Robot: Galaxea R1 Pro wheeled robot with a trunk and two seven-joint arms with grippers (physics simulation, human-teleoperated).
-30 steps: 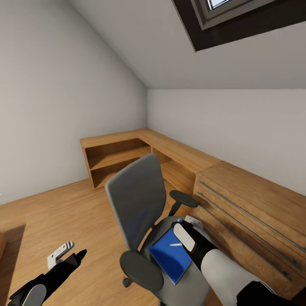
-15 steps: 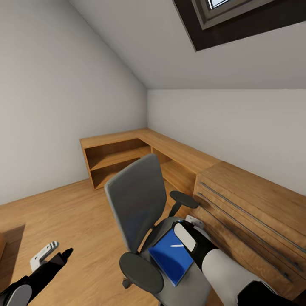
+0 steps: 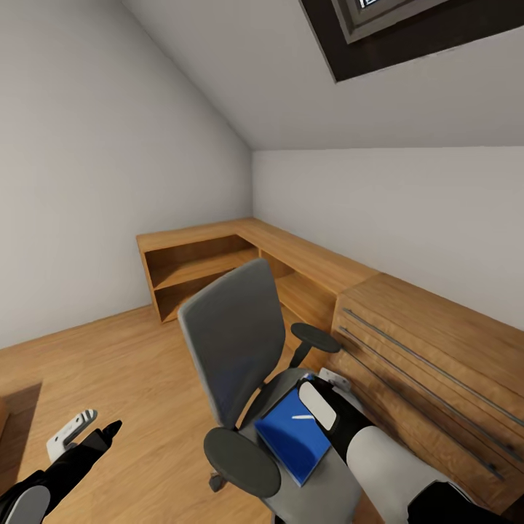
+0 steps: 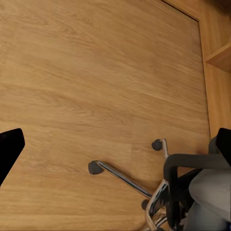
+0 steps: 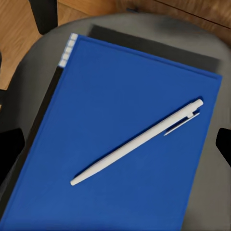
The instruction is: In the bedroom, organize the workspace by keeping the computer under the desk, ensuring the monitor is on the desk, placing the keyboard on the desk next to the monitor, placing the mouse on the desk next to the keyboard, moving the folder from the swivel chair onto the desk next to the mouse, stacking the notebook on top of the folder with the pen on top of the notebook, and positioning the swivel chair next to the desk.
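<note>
- Even, soft daylight fills the room; the skylight [image 3: 378,14] overhead is the bright source.
- Shadows are faint: a dim patch on the floor [image 3: 131,378] at the head view's lower left.
- Renders look slightly soft, with no glare; wide-angle stretch shows at the edges.

Above seat: the slim white pen [image 5: 137,144] is lying on the flat bright blue folder [image 5: 120,149], nothing standing over it.
Sides: two black armrests [image 3: 241,461] are flanking the seat.
Behind: the grey padded chair back [image 3: 233,338] is blocking.
Left: bare wooden floor [image 4: 96,82] is lying open.
</note>
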